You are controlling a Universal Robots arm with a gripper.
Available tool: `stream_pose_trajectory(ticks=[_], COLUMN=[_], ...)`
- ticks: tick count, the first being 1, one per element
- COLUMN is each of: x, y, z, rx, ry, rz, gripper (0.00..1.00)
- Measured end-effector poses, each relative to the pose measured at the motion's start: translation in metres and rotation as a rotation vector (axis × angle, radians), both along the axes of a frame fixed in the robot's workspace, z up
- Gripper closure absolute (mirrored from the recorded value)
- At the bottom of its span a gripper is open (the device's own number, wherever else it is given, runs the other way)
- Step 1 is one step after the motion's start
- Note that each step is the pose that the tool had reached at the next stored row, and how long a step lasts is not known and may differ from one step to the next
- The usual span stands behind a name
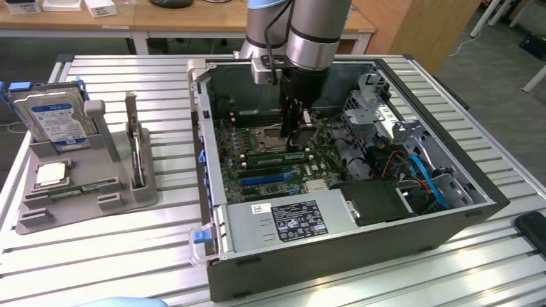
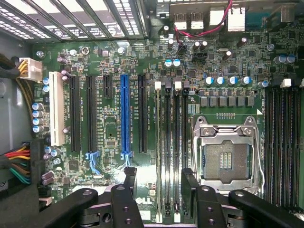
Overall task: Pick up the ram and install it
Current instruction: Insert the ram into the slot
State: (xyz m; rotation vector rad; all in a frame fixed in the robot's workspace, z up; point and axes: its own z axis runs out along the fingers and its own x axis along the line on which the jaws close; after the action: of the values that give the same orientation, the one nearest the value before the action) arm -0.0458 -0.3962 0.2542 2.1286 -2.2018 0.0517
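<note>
Slatted metal tabletop (image 1: 128, 256) carries an open computer case (image 1: 341, 256) lying on its side, with wooden desks behind it. The arm reaches down into the case, and the gripper (image 1: 295, 137) hangs low over the motherboard (image 1: 256, 185) with its jaws spread wide and nothing held between them.

In the wrist view the two black fingers (image 2: 128, 178) stand apart on either side of the bank of memory slots (image 2: 175, 142), whose white latches lie ahead of the fingertips. The blue expansion slot (image 2: 125, 114) runs just outside one finger, and the empty processor socket (image 2: 228, 152) sits just outside the other.

In the exterior view the ram (image 1: 277, 155) shows as a narrow pale green strip lying along the slots directly beneath the gripper, just below the fingertips and not touching them. It appears seated in a slot, though how fully it sits I cannot tell.

Well away from the gripper, outside the case toward the exterior view's left, a grey parts tray (image 1: 51, 220) holds a hard drive (image 1: 55, 118) standing upright and a square processor chip (image 1: 51, 174) lying flat. The silver-grey power supply (image 1: 380, 201) fills the case corner on the gripper's near side.
</note>
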Motion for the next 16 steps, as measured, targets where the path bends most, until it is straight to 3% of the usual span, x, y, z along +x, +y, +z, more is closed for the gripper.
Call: stream_pose_trajectory(ticks=[5, 16], x=[0.000, 0.000], y=[0.0001, 0.0001], z=[0.0080, 0.0316], rx=[-0.0076, -0.0084], ry=[0.0000, 0.0000], rz=[0.000, -0.001], gripper=[0.50, 0.50])
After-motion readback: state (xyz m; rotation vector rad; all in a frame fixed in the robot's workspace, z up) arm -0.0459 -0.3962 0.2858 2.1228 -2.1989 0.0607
